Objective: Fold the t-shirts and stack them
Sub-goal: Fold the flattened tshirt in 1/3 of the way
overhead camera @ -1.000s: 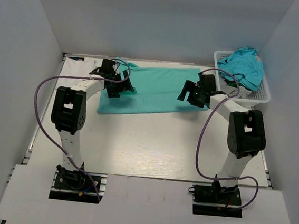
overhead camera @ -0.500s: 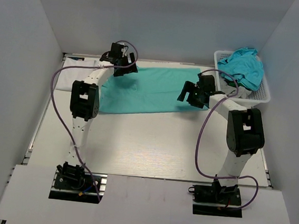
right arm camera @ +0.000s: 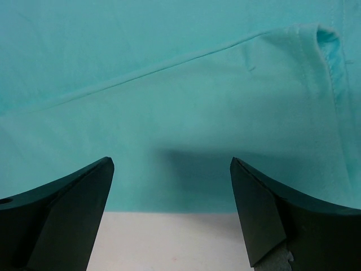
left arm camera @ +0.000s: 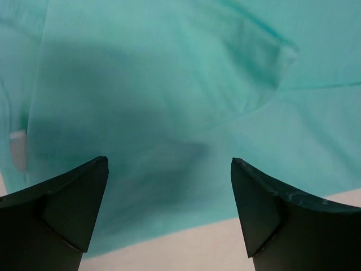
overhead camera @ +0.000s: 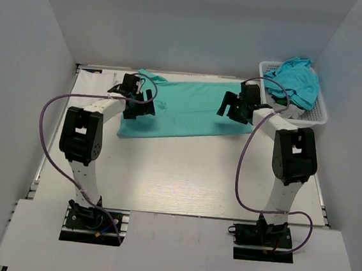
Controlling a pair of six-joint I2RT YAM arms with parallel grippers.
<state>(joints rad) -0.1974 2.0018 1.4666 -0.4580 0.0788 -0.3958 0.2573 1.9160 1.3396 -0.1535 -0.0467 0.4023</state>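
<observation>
Tally at the folding station

One mint green t-shirt lies spread flat across the far half of the counter, its long side running left to right and its near edge slanting slightly. One turquoise-blue t-shirt is heaped in the single white lattice basket at the far right corner, spilling above the rim. A bit of grey garment shows beneath it; how many shirts the basket holds in all cannot be told.

Two arms rise from the near edge, and each trails one purple cable in a wide loop over the counter. Plain pale walls close in the left, right and far sides.

Both arms reach far and bend inward over the shirt. The left tool hangs over the shirt's left end and the right tool over its right end, just beside the basket. In the left wrist view the left tool has its jaws released and spread wide, with nothing between them. Below it are the mint green t-shirt, a sleeve fold and a strip of counter. The right tool is likewise released and empty, above the mint green t-shirt with a stitched hem at upper right and bare counter near.
</observation>
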